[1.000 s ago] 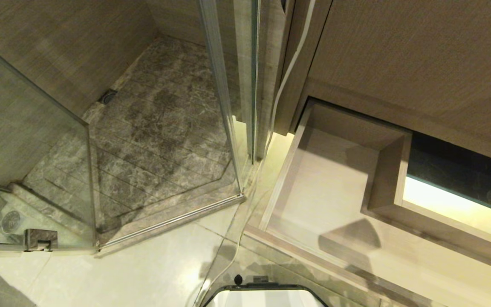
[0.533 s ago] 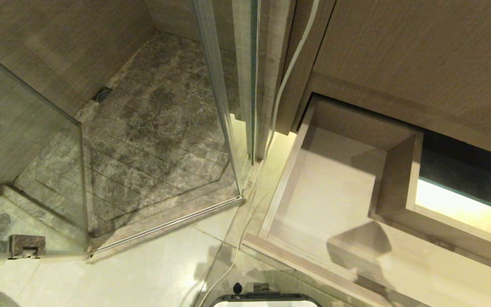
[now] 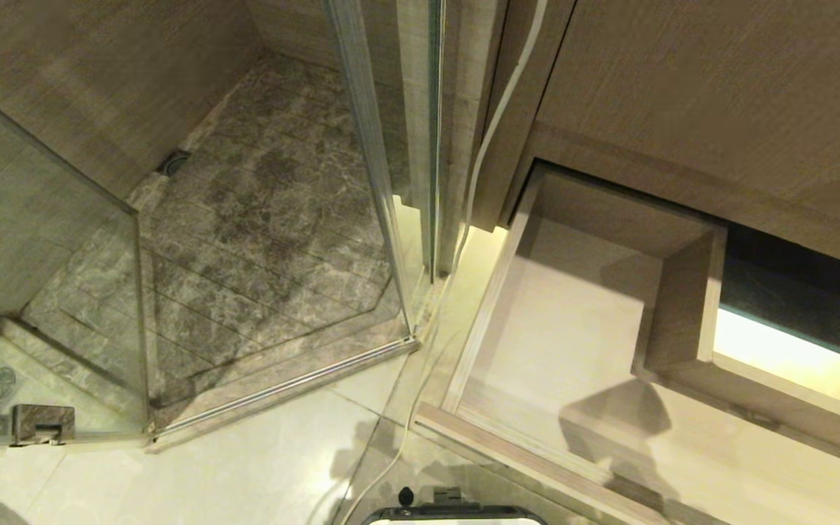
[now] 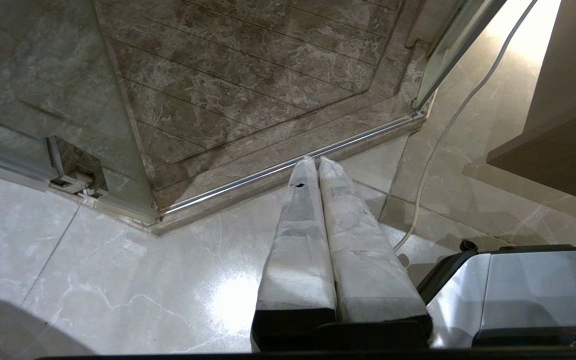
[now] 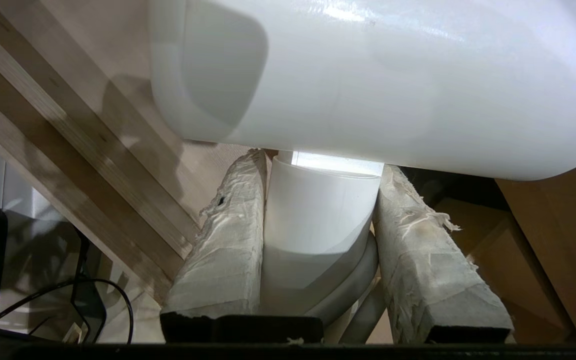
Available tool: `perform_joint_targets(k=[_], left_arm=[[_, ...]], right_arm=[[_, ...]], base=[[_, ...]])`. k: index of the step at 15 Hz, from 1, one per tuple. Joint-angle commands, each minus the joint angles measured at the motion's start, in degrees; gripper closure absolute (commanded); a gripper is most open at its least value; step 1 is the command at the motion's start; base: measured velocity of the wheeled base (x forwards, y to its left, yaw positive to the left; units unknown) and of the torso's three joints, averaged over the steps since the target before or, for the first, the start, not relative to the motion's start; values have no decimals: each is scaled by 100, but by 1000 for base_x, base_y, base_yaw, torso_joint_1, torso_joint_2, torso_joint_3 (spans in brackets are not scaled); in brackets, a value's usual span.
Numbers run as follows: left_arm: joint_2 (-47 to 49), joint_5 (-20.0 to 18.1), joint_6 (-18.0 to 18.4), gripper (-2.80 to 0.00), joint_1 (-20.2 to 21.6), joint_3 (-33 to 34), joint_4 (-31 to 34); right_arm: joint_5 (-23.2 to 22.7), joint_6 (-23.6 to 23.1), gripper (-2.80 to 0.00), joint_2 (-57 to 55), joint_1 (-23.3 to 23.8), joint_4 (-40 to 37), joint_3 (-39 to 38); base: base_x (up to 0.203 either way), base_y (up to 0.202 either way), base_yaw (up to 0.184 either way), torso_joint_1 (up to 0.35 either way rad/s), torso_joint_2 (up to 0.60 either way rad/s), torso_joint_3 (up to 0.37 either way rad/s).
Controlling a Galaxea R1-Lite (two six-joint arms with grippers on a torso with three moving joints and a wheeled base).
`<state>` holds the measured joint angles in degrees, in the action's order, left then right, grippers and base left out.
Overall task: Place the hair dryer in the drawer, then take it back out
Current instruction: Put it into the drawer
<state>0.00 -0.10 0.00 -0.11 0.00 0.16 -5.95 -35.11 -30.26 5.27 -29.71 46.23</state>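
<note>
We have the hair dryer (image 5: 368,85) clamped by its handle in the right end effector (image 5: 320,240), poised over the open drawer (image 3: 573,343); ideally we lower it level, clear of the boxed cut-out (image 3: 682,306); left end effector (image 4: 318,170) hangs closed

Shower floor (image 3: 274,240): dark veined stone tiles, scored with parallel grooves; a round drain (image 3: 174,162) sits in the far corner by the wall.
Glass shower panels (image 3: 372,146): clear, set in slim metal framing; a metal threshold strip (image 3: 281,386) runs along the base of the front edge.
Door hinge (image 3: 42,424): small square metal block on the lower glass edge, left side.
Bathroom floor (image 3: 230,467): pale glossy marble-look tiles, reflecting light.
White cable (image 3: 496,117): hangs down beside the cabinet's edge, then trails across the floor.
Cabinet panel (image 3: 719,95): tall, wood-grain.
Black cables (image 5: 93,290): looped on the floor.
</note>
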Motion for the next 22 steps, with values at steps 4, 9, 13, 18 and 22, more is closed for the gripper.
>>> perform_joint_targets(k=[4,9,13,18,22], left_arm=[[0,1,0,0,2,9,2],[0,1,0,0,-5,7,2],[0,1,0,0,2,9,2],[0,1,0,0,2,6,2],[0,1,0,0,2,9,2]], right_arm=[[-12,-5,0,2,1,-17,-17],[-27,200,0,13,1,-35,-28],[-29,206,0,29,1,-35,-35],[-22,206,0,29,1,-44,-52],[-20,215,0,20,1,-44,-61]], base=[[0,0,0,0,0,0],[0,0,0,0,0,0],[2,9,-137,4,3,2],[1,6,-173,3,2,3],[4,5,-170,4,1,2]])
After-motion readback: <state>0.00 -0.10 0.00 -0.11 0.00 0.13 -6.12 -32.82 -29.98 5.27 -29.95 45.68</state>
